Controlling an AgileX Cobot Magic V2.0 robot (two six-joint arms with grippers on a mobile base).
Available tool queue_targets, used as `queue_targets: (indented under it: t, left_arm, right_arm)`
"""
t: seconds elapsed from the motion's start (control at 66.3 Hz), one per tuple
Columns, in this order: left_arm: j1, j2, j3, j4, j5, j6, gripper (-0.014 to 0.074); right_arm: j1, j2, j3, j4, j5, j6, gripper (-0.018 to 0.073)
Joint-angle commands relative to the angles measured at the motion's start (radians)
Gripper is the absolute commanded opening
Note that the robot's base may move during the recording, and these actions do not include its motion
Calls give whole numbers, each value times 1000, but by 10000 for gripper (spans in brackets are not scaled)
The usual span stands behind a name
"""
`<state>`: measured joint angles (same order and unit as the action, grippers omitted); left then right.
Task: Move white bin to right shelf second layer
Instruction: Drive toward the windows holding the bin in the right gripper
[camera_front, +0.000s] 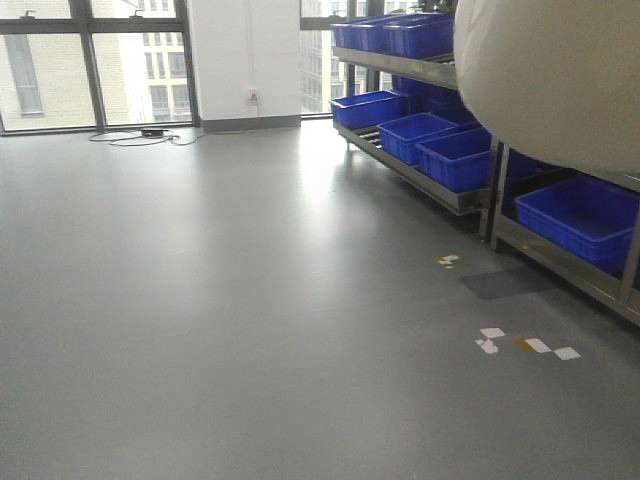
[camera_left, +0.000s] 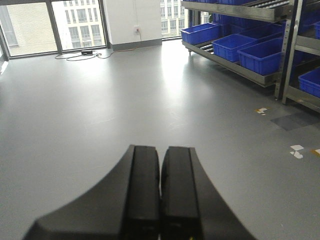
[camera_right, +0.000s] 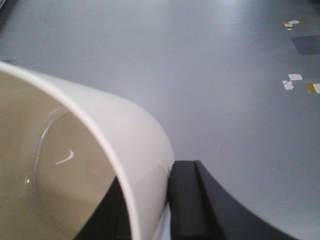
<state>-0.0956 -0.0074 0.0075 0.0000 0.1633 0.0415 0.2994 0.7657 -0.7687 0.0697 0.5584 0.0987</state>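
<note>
The white bin (camera_right: 100, 150) is held in the air above the grey floor; my right gripper (camera_right: 150, 200) is shut on its wall, one finger inside and one outside. The bin's cream rounded base (camera_front: 550, 80) fills the top right of the front view, close to the camera. My left gripper (camera_left: 160, 190) is shut and empty, its fingers (camera_left: 180, 190) pressed together over bare floor. The right shelf (camera_front: 560, 255) stands at the right with steel levels; a roller level (camera_left: 260, 6) shows at the top of the left wrist view.
Several blue crates (camera_front: 420, 135) sit on the steel rack levels along the right wall. White and yellow tape marks (camera_front: 530, 345) and a dark patch (camera_front: 505, 283) lie on the floor. Windows and a cable (camera_front: 140, 135) are at the far wall.
</note>
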Motion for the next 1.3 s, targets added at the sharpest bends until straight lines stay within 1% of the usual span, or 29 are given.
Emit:
queue_targets:
  t: [0.0, 1.282]
  left_arm:
    - [-6, -3, 37, 0, -86, -3, 85]
    - [-6, -3, 37, 0, -86, -3, 85]
  right_arm:
    - [0, -10, -32, 0, -98, -3, 52]
    - [0, -10, -32, 0, -98, -3, 52]
